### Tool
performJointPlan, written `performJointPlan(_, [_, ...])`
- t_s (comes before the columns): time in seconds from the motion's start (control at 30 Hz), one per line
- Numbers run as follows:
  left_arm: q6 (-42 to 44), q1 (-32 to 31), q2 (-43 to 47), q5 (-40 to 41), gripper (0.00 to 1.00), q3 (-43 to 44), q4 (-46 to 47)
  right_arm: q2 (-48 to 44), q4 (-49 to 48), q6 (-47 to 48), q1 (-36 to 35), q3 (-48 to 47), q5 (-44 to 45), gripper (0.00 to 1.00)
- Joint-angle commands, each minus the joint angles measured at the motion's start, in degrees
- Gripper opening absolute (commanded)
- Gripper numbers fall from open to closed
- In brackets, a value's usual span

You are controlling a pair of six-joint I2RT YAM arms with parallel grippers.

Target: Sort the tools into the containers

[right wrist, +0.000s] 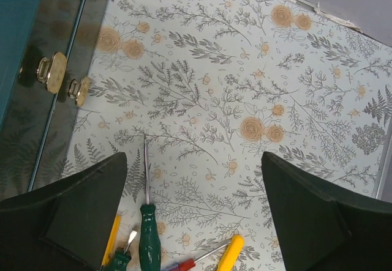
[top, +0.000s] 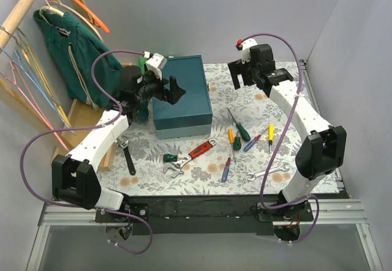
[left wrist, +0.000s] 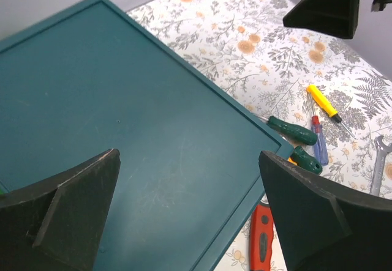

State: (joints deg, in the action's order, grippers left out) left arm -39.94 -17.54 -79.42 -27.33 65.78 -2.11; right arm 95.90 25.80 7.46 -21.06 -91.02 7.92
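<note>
**Status:** as judged, nothing is sorted yet.

**Left jaws:** open and empty, directly above the shut lid of the teal box (left wrist: 122, 130).

**Right jaws:** open and empty, above the table (right wrist: 245, 69). The green screwdriver (right wrist: 149, 237) lies below them at the near side of their gap, with a yellow screwdriver (right wrist: 231, 249) beside it.

**Other tools:** the red wrench (top: 200, 149), black wrench (top: 128, 159) and spanner (top: 267, 172) lie on the table, well apart from both pairs of jaws.

**Box contents:** cannot be told.

**Remaining:** every visible tool is still to be picked and placed. The teal box, with its drawers, is a container.
</note>
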Motion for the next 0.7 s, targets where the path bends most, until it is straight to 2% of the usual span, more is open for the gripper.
performJointPlan(0.0, [-3.20,-0.48,-2.14,3.68,0.98,5.14,-4.74,4.71,0.04,-1.14,0.05,-5.47,2.54,0.98])
performJointPlan(0.07, [-4.35,-0.65,-2.93,4.39,0.98,6.98,-5.97,7.54,1.17,0.70,0.05,-10.56,1.31,0.98])
performJointPlan(0.23, [-2.86,-0.83,-4.61,6.05,0.98,9.98,-12.47,15.97,4.16,-0.16,0.49,-19.88,-11.51,0.98])
performJointPlan(0.3, [-2.86,-0.92,-4.43,10.96,0.98,10.16,-14.66,18.61,4.61,-2.35,0.41,-23.05,-15.02,0.98])
performJointPlan(0.57, [0.48,-0.83,-2.32,23.10,0.98,7.87,-18.36,20.12,4.96,-8.68,2.33,-23.76,-24.35,0.98])
performJointPlan(0.67, [0.13,-0.83,-3.28,36.17,0.98,6.82,-18.02,20.21,4.17,-10.02,4.18,-22.09,-28.57,0.98])
